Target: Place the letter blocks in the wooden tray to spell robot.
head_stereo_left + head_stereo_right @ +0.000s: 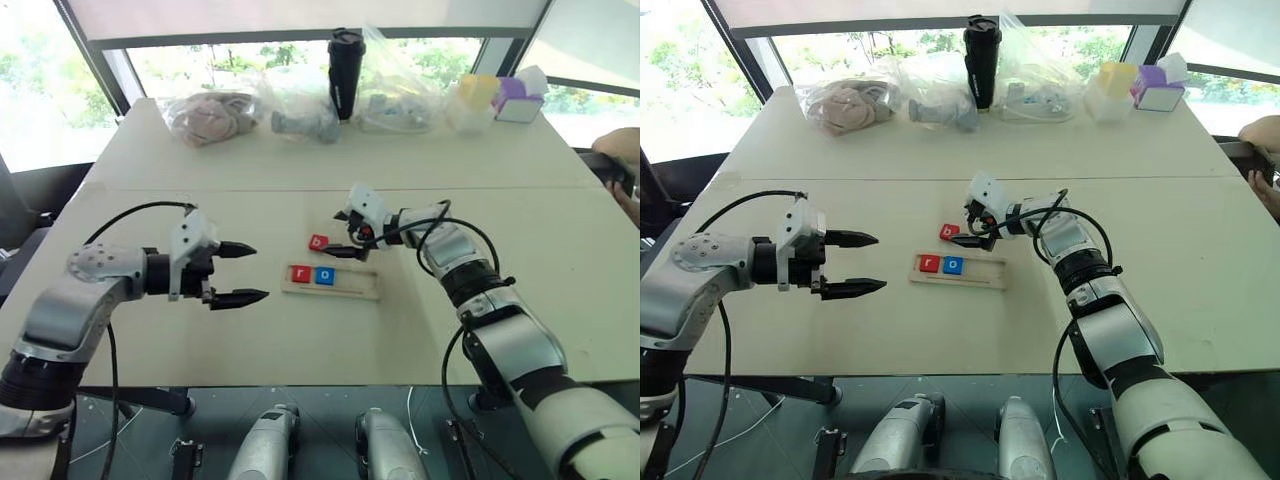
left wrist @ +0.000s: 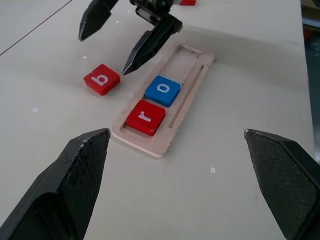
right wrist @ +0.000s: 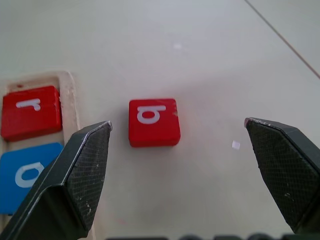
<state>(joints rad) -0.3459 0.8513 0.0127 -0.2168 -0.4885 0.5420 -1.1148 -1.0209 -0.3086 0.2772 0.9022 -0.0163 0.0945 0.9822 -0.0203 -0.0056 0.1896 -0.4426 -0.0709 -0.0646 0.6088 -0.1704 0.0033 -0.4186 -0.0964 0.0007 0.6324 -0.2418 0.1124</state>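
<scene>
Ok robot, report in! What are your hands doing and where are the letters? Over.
Both grippers open, left gripper idle, right gripper over red b block. Red r, blue o in wooden tray. Nothing blocking.

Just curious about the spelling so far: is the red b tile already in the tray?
No, the b tile lies on the table beside the tray, which holds only r and o.

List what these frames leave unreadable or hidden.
- Contents of the clear bags at the table's far edge: crumpled plastic hides them in the eye views.
- Red tile beyond the right gripper: cut by the left wrist view's edge, letter unseen.
- Wooden tray past the blue o block: cut off in the right wrist view.
</scene>
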